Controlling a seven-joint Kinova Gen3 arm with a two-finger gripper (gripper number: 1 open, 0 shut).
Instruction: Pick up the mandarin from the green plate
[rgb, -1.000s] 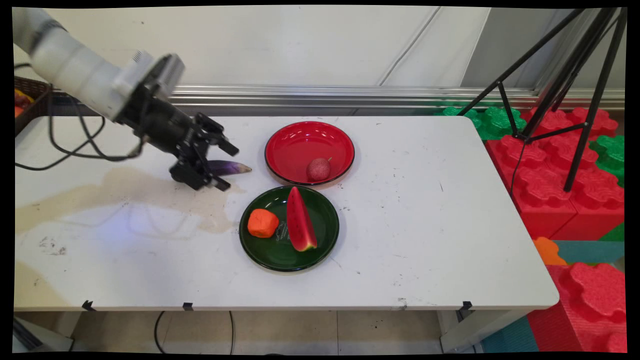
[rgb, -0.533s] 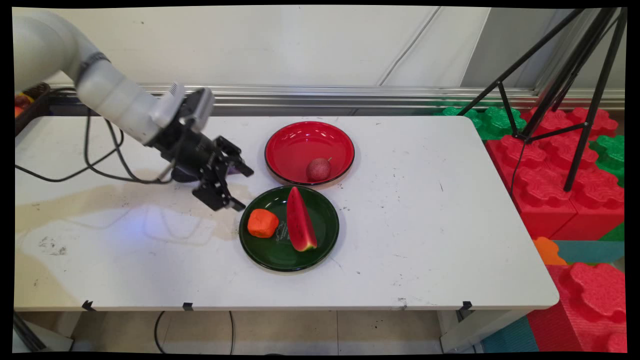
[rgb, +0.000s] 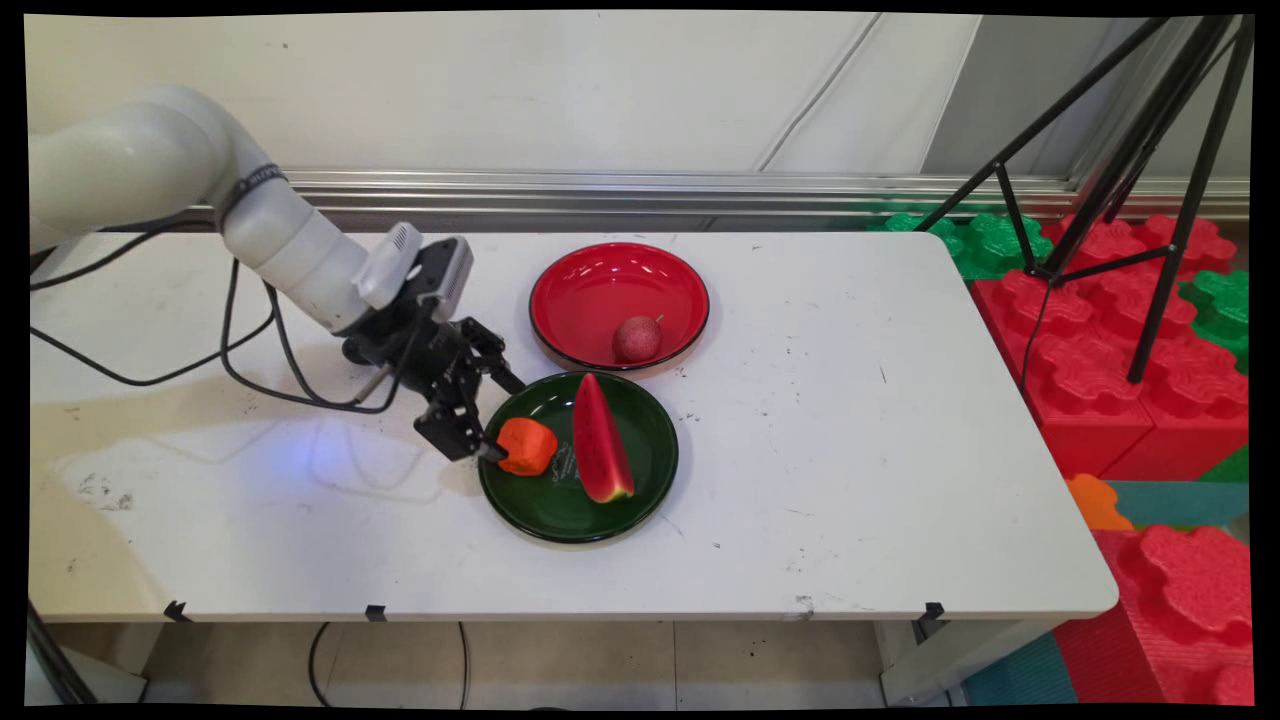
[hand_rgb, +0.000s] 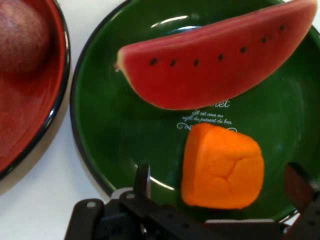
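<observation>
An orange block-shaped fruit (rgb: 527, 446) (hand_rgb: 222, 167) lies on the left of a dark green plate (rgb: 652, 440) (hand_rgb: 125, 130), beside a watermelon slice (rgb: 601, 440) (hand_rgb: 210, 65). My gripper (rgb: 502, 420) (hand_rgb: 220, 172) hangs low over the plate's left rim and is open. One finger stands on each side of the orange fruit, and neither visibly presses it. Behind the green plate sits a red plate (rgb: 600, 285) (hand_rgb: 25, 110) holding a round reddish fruit (rgb: 637, 339) (hand_rgb: 20, 35).
Black cables (rgb: 250, 350) hang from the arm over the table's left part, above a brownish stain (rgb: 100, 400). Off the table's right end stand a black tripod (rgb: 1130, 200) and red and green foam blocks (rgb: 1130, 330).
The gripper has travelled right and toward the near edge, from beside a purple eggplant to the green plate's left rim. It stayed open and now straddles the orange fruit.
</observation>
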